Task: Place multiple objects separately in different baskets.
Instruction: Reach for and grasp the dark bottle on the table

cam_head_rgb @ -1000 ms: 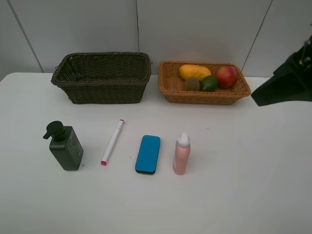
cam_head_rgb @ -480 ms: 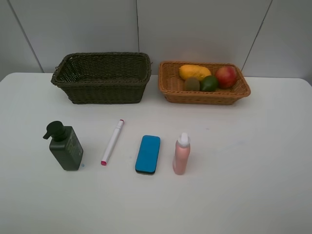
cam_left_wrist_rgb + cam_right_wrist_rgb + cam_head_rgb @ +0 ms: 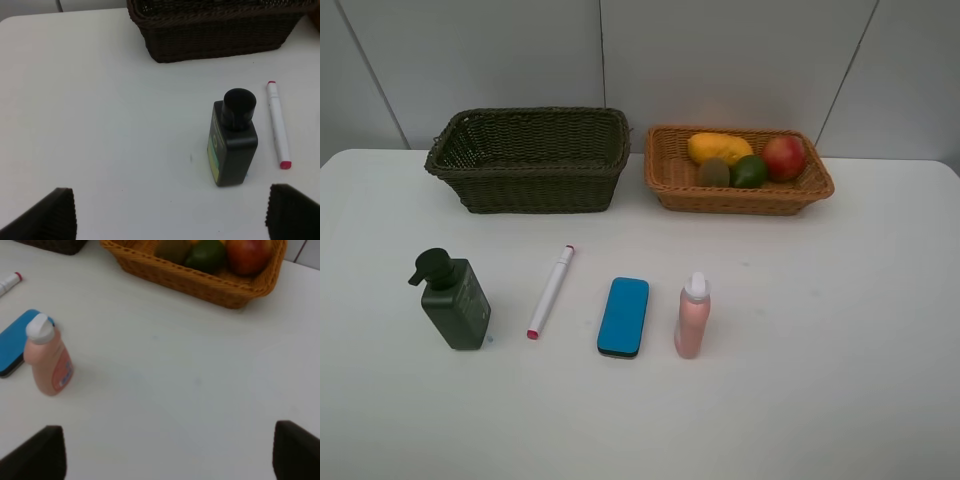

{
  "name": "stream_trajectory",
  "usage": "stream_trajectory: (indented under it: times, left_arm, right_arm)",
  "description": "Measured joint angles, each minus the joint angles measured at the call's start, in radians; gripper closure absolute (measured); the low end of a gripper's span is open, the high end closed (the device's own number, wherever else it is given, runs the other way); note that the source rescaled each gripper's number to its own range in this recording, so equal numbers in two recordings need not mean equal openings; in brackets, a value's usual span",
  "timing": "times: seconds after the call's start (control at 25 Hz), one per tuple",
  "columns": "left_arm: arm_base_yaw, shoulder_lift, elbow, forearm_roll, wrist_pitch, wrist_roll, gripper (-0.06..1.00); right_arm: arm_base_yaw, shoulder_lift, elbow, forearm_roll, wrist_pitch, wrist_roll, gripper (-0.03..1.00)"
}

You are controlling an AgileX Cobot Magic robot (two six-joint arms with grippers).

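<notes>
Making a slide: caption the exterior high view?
Orange-tan woven wicker basket holds fruit; dark olive-green wicker basket stands beside it.

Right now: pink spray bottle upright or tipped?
Upright. The pink spray bottle stands on its base, white cap up, beside the blue eraser.

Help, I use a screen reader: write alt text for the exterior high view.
An orange-tan basket holds four fruits beside a dark green basket; in front, a row of pump bottle, marker, blue eraser, pink spray bottle.
</notes>
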Motion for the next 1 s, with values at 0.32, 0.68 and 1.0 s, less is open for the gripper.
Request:
stream_trajectory:
  times: [0.32,0.68,1.0]
  left_arm:
    - [0.000,0.000,0.000,0.000,0.000,0.000,-0.06]
    - [0.000,0.000,0.000,0.000,0.000,0.000,-0.06]
    - [0.000,0.000,0.000,0.000,0.000,0.000,-0.06]
  right_arm:
    - [-0.036,-0.121,0.012,-0.055,-0.036,0.083,-0.03]
    - [-0.043,-0.122,0.012,-0.069,-0.037,0.098,-0.03]
    - [-0.045,-0.122,0.012,-0.072,-0.037,0.099,-0.03]
